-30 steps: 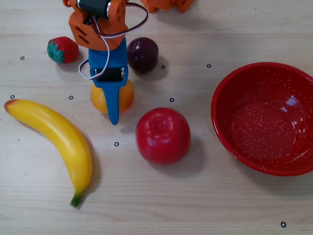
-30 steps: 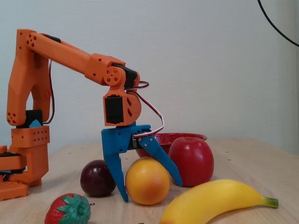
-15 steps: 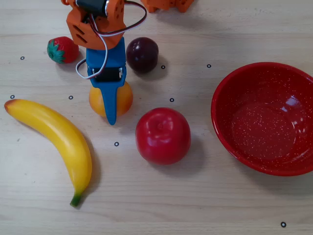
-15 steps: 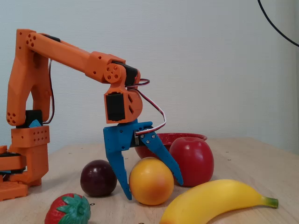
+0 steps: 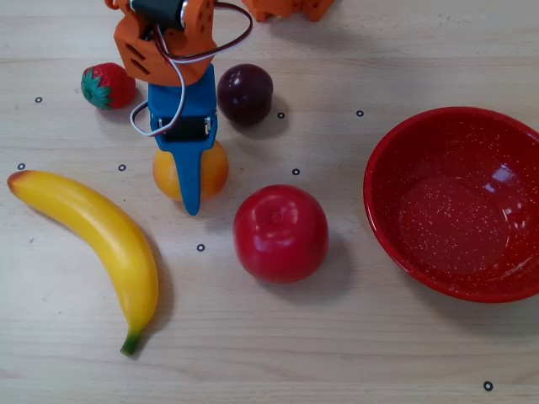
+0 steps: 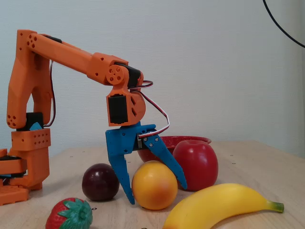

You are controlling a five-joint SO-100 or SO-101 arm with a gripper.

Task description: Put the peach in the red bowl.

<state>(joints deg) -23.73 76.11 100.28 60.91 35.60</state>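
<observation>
In the fixed view the blue gripper (image 6: 156, 194) straddles the peach (image 6: 154, 185) on the table, fingers spread to either side of it, with the plum (image 5: 245, 93) at its 1 o'clock overhead, the apple (image 5: 280, 233) at 4, and the bowl (image 5: 404, 261) well apart toward 3.

In the overhead view you have the peach (image 5: 191, 171) on the bench (image 5: 337, 353) between the banana (image 5: 93, 242) at left and the apple (image 5: 280, 233) at lower right. The plum (image 5: 245, 93) and strawberry (image 5: 107, 86) lie above it. The red bowl (image 5: 459, 202) sits far right, well apart from the peach.
</observation>
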